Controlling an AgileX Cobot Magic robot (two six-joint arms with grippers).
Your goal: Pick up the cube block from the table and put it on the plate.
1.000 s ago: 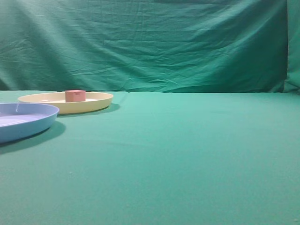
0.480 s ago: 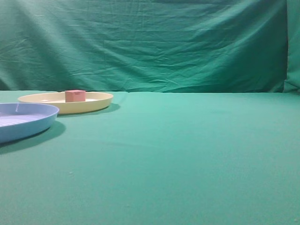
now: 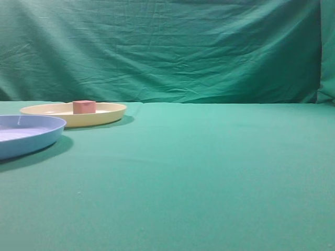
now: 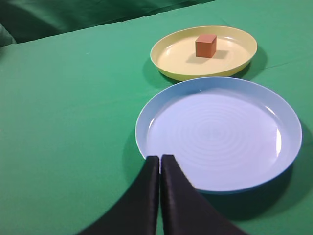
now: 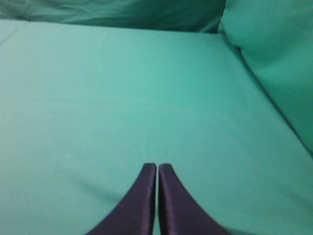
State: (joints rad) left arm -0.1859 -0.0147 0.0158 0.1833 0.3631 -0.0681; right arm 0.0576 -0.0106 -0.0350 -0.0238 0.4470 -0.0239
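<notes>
The cube block [image 3: 84,106] is seen resting inside the pale yellow plate [image 3: 107,116], near its middle, standing flat on the plate's floor. In the left wrist view the same cube block [image 4: 206,45] is shown upright within the plate [image 4: 166,61], clear of the rim on all sides. Just beside the yellow plate, on the nearer side, a light blue ribbed plate [image 4: 146,139] is set on the green-covered desk [image 3: 209,167]; the two rims are close together, and whether they touch cannot be told.

The left gripper [image 4: 160,159] is held low above the desk at the near edge of the blue plate, pointed toward both plates. Its dark fingers [image 4: 149,196] are pressed together with only a thin seam between them, and nothing is gripped.

The right gripper [image 5: 157,167] is poised over bare green cloth, well apart from the plates. Its fingers [image 5: 142,205] are likewise closed against each other, with nothing held.

Neither arm is visible in the exterior view.
</notes>
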